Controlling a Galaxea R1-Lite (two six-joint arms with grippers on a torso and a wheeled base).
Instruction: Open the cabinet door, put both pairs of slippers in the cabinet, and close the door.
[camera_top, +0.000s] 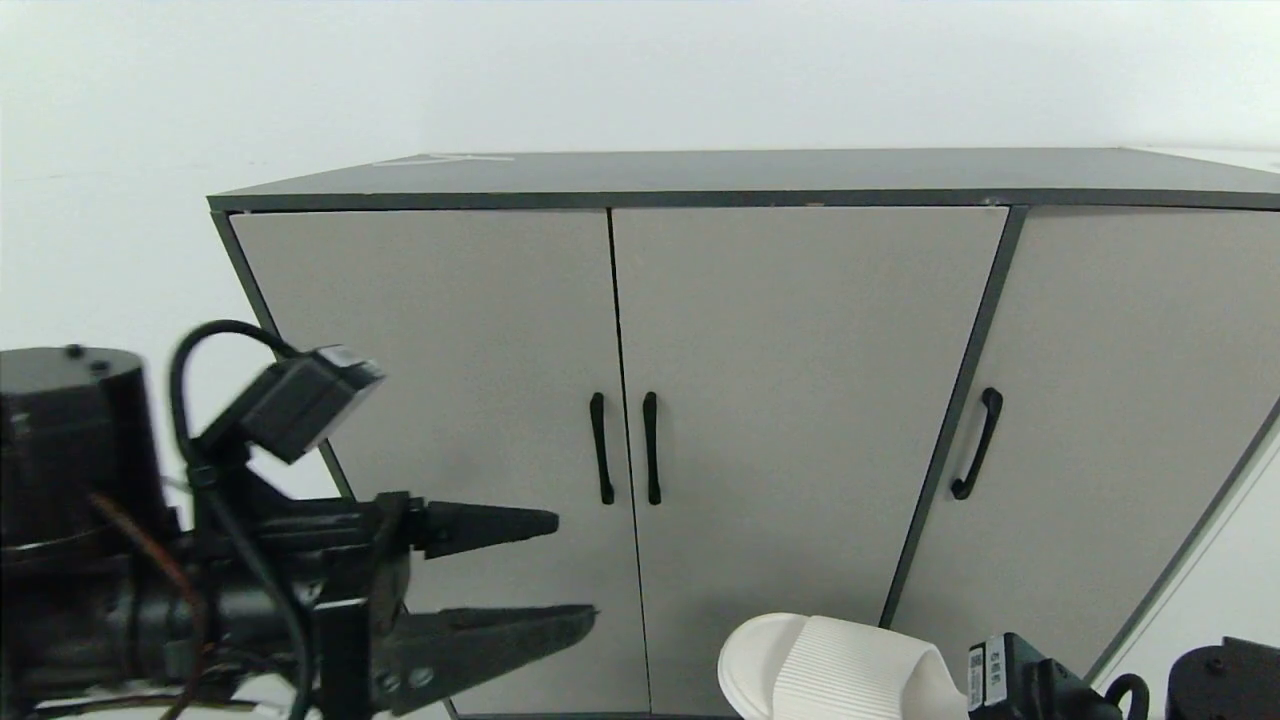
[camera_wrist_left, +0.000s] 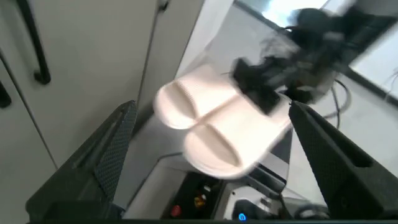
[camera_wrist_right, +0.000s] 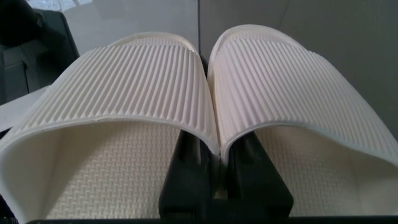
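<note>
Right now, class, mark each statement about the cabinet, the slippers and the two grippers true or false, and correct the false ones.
1. Every door in view on the cabinet is shut. True.
2. The left gripper holds a slipper. False: it is open and empty, in front of the left door.
3. The right gripper is shut on a pair of white slippers. True.
4. The slippers lie inside the cabinet. False: they are outside it, in front of the shut doors.
5. The door handles are black. True.
</note>
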